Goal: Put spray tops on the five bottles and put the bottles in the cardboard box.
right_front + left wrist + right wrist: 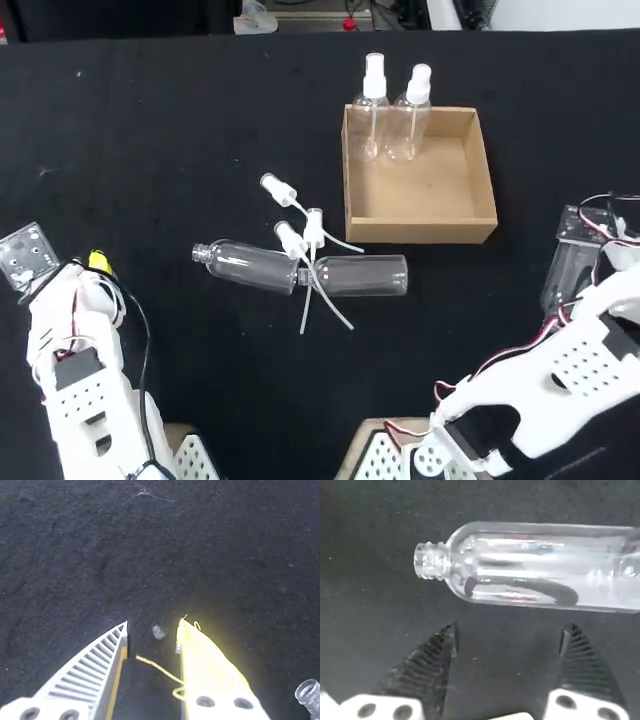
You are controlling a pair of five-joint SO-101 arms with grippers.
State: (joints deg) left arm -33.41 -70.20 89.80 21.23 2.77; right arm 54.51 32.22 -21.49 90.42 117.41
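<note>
Two clear bottles with white spray tops (372, 115) (410, 118) stand at the back of the cardboard box (420, 232). On the black cloth lie two uncapped bottles (245, 265) (365, 275), end to end. Three loose spray tops (278, 189) (313, 230) (290, 240) lie just behind them, their tubes trailing. A third uncapped bottle (535, 567) (563, 272) lies right of the box, just in front of my right gripper (510, 630), which is open around nothing. My left gripper (152, 630) (62, 262) hovers open over bare cloth at the near left, with a bottle neck (307, 692) off to its side.
The box floor (425, 190) in front of the two standing bottles is bare. Both white arms (85, 390) (560, 380) rise from the table's near edge. Clutter (255, 18) sits beyond the far edge.
</note>
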